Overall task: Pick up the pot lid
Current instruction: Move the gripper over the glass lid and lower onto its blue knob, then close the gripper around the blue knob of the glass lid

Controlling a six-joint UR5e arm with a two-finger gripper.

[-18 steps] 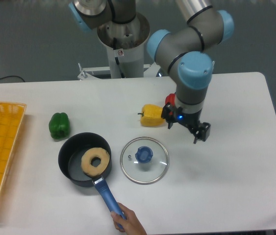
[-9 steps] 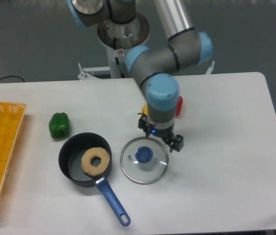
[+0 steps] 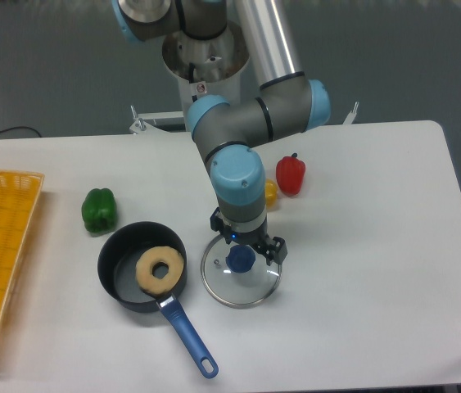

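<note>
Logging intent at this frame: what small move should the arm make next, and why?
Probably ease the tool down toward the blue knob of the pot lid before closing. Its jaws stand apart, and the knob shows whole and ungripped, just below them in the picture. How much height remains, this single view cannot settle.

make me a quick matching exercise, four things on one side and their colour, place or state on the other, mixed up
1. pot lid
2. pan
3. crate
4. tool

A. yellow, at the picture's left edge
B. open, close to the blue knob
C. black, holding a tan ring
D. round and see-through

Pairs: 1-D, 2-C, 3-A, 4-B
</note>
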